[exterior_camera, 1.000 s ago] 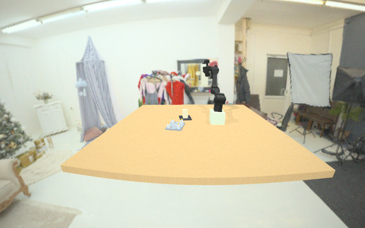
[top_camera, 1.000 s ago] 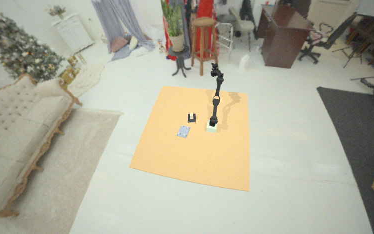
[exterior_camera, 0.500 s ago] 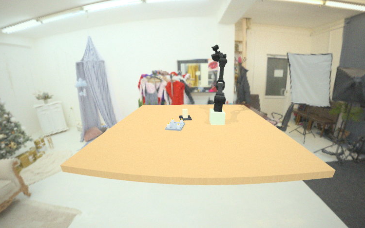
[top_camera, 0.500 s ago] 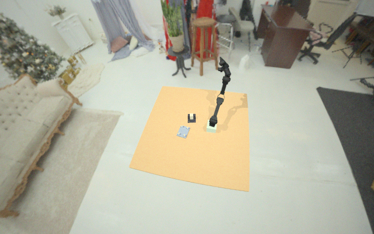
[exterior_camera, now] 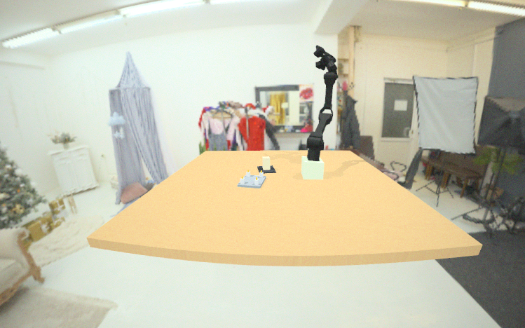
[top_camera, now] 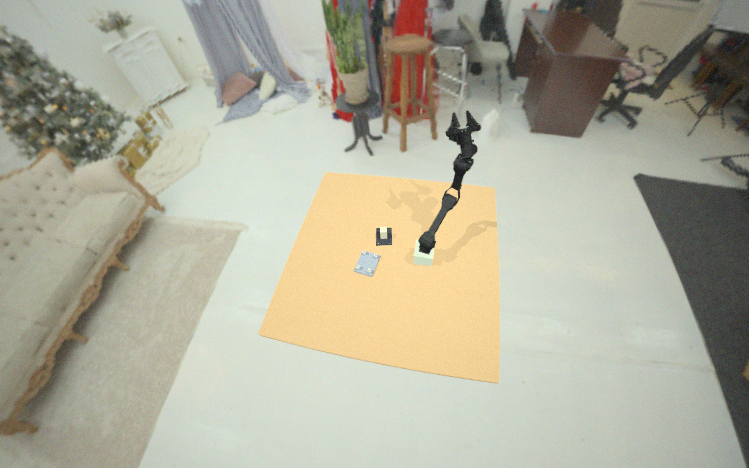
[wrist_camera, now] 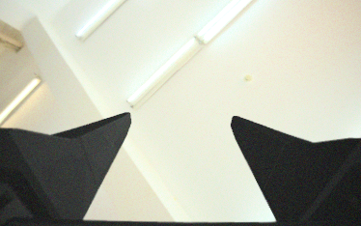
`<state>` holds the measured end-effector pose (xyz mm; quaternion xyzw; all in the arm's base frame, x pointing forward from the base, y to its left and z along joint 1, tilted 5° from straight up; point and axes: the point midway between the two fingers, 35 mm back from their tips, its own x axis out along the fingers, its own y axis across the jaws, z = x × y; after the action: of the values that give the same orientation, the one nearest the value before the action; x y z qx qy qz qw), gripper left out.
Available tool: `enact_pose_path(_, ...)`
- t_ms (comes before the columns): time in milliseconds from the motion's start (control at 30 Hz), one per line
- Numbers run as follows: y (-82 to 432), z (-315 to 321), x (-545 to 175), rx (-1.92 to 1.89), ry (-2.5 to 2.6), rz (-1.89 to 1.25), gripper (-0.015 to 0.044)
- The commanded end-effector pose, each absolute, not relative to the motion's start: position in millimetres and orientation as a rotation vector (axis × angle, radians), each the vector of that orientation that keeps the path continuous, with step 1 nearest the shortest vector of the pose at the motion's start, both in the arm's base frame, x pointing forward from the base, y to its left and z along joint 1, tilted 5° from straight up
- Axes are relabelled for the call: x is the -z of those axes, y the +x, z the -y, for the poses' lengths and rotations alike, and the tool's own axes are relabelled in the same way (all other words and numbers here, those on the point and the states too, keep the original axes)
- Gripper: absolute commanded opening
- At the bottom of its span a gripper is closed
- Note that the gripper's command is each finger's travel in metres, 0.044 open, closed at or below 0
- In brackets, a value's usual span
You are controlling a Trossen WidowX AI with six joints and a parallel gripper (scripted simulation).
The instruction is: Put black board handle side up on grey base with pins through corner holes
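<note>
The top view shows the black board lying on the bench with its pale square handle upward. The grey base sits near it, toward the front edge of the bench and a little to the picture's left; a narrow strip of wood shows between the two, so they are apart. The base stands slightly turned relative to the board. Its four posts stand upright near its corners, with small gold tips in the exterior view, and the board is off them. Both things lie well in from the bench's edges, with the widest stretch of wood running from the base to the front edge.

On the picture's right, apart from both, a pale green block carries the black arm. The arm reaches upward, high over the bench top, and in the top view its upper part shows beyond the far edge. The gripper is spread wide with nothing between its fingers, well apart from the board and base. Past the fingertips, the wrist view shows only ceiling and strip lights. Holes in the board are too small to make out surely.
</note>
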<state>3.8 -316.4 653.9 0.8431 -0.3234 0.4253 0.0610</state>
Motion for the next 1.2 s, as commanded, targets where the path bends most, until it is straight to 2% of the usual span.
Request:
enact_pose_path(0,-2.7,249.9,-683.4,-1.232,2.317,0.939,0.044)
enact_pose_path(367,22.7,96.2,-715.2,-0.979,1.728,0.826,0.044)
enact_pose_path(733,108.9,-41.8,-686.8,-0.704,1.158,0.62,0.044)
enact_pose_path(1167,233.0,-114.1,-603.0,-0.404,0.612,0.373,0.044)
